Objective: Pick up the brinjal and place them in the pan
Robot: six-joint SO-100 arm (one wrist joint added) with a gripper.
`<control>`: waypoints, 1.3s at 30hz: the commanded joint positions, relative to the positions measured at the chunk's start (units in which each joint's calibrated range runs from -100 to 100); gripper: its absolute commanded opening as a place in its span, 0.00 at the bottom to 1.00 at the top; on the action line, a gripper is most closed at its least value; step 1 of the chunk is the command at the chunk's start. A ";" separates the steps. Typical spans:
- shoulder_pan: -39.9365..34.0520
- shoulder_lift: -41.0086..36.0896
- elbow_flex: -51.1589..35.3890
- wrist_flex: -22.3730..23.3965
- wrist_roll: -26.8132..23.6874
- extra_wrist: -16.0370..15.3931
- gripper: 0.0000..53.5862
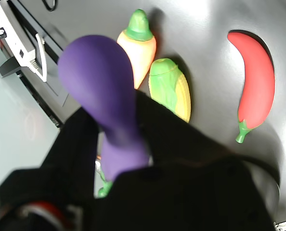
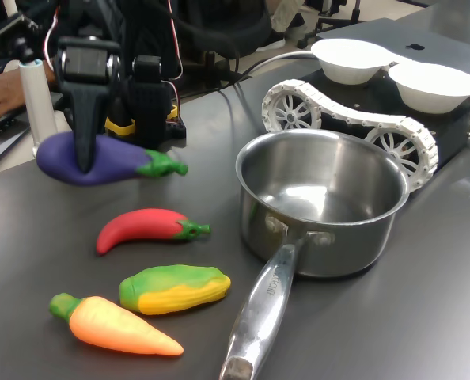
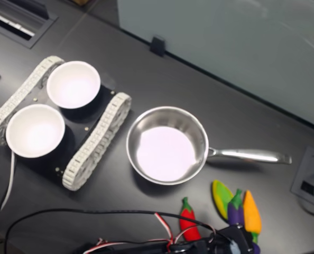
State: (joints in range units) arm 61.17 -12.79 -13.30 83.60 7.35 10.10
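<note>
While the arm hangs down from above in the first exterior view, its black tool (image 2: 85, 154) is clamped on the brinjal (image 2: 100, 160), one dark finger running straight down across the purple body. The brinjal lies level, green stem cap pointing toward the pan (image 2: 324, 207), and it is lifted well clear of the dark tabletop (image 2: 425, 317). In the wrist view the purple body (image 1: 102, 91) juts out between the black fingers, bulbous end toward the camera, blurred.

The pan stands well apart, at the first exterior view's right, upright, nothing inside, its long steel handle reaching toward the camera. Below the brinjal in that view lie the red chilli toy (image 2: 144, 228), then the corn toy (image 2: 174, 288), then the carrot toy (image 2: 112, 324), all flat on the tabletop.

In the second exterior view the tool (image 3: 232, 233) sits at the bottom edge, with the brinjal (image 3: 235, 207) between corn and carrot. Two white bowls (image 3: 72, 84) rest on a tracked vehicle (image 3: 96, 143) to the second exterior view's left of the pan.
</note>
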 commanded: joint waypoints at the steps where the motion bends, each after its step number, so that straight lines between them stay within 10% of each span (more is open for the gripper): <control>1: -0.96 -7.58 -6.10 -0.06 -1.51 0.40 0.00; 39: -30.78 -39.21 24.71 -23.08 -9.08 -0.69 0.00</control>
State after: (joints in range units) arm 33.66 -47.64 11.31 65.24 -1.39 10.10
